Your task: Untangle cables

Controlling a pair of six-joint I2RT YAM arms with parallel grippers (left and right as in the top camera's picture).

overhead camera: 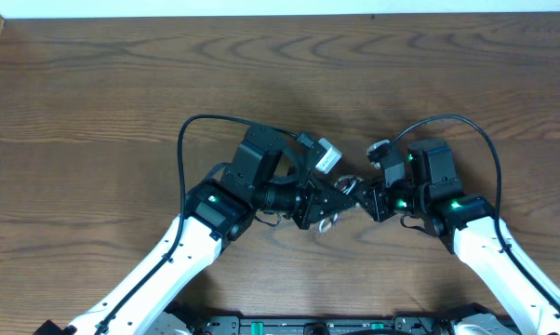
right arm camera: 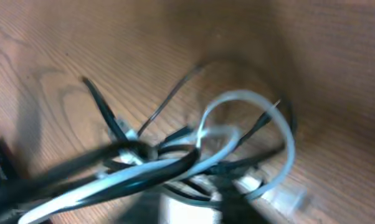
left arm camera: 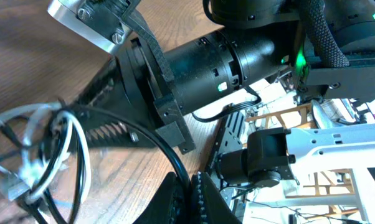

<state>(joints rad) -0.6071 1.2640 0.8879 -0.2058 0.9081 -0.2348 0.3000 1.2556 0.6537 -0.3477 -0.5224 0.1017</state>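
Observation:
The cables, one white and the others black, hang in a small tangle above the wooden table between my two grippers. My left gripper is shut on a black cable that rises from between its jaws toward the tangle. My right gripper meets the knot from the other side, its fingers reaching into the loops. The right wrist view is blurred. There a white cable and black cables cross right over my right gripper, which looks shut on strands of the bundle.
Both arms lean in from the front edge. Thick black arm wires arch above each wrist. The right arm's black forearm fills much of the left wrist view.

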